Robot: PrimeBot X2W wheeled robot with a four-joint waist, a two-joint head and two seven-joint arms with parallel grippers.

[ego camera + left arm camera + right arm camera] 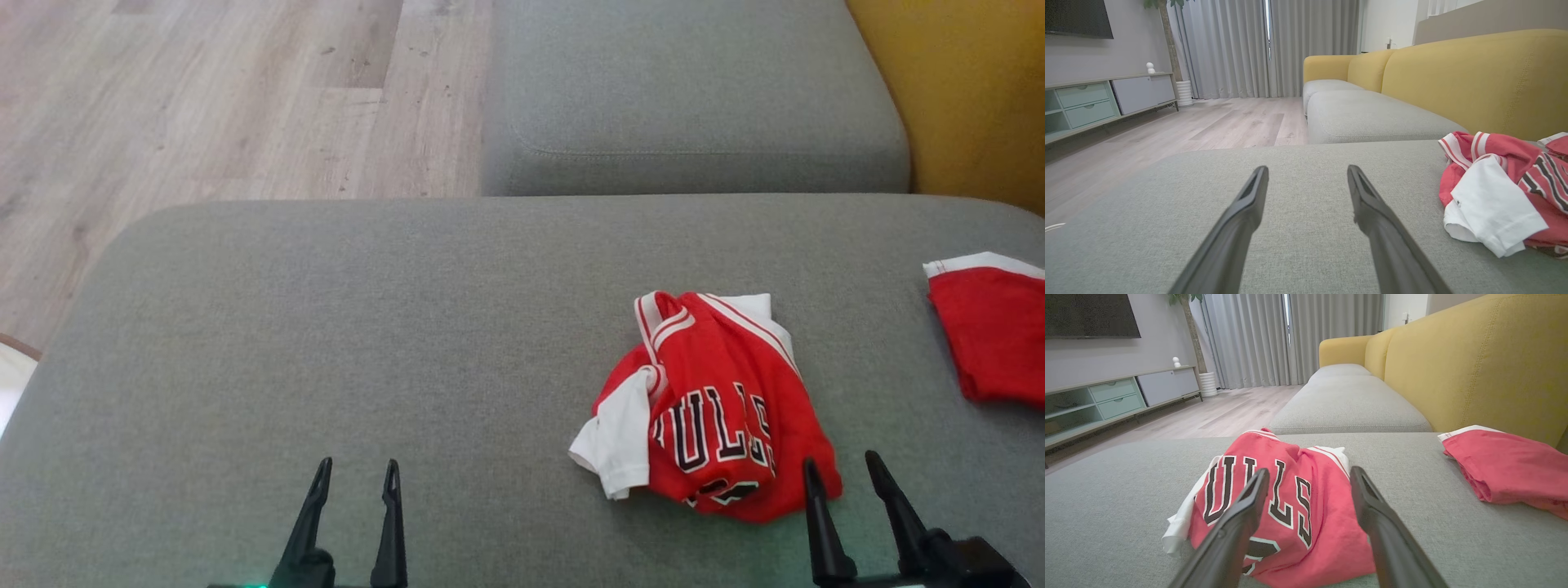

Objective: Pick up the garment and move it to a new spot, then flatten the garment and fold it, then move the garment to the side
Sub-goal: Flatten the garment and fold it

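Observation:
The garment (710,404) is a crumpled red jersey with white trim and black "BULLS" lettering, lying in a heap on the grey sofa cushion (367,327), right of centre. In the right wrist view the garment (1286,506) sits just ahead of my right gripper (1309,473), partly behind its fingers. My right gripper (841,461) stands open at the heap's near right edge, nothing between its fingers. My left gripper (357,465) stands open over bare cushion, well to the left of the jersey. From the left wrist the garment (1502,192) lies off to the right of my left gripper (1307,169).
A second folded red cloth (992,327) lies at the cushion's right edge. Beyond is another grey seat cushion (694,98) and the yellow sofa back (971,90). Wooden floor (204,106) lies far left; a low TV cabinet (1098,104) stands across the room.

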